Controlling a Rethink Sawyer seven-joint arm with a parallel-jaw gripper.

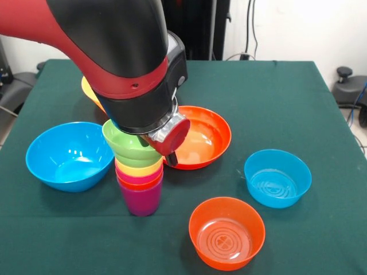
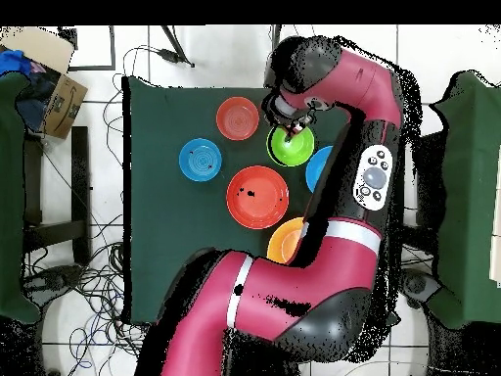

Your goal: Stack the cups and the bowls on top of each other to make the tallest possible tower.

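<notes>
No writing is legible; the end effector does not grip the green bowl.

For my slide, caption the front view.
Sawyer arm sets small green bowl atop the cup tower.

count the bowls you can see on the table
6: large blue bowl, small blue bowl, small orange bowl, wide red-orange bowl, green bowl atop the cup stack, yellow bowl partly behind the arm.

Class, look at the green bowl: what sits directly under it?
Under the green bowl is the tower: yellow, crimson and orange rims above a purple cup. The cups' nested lower parts are hidden. The arm hides part of the claw.
</notes>
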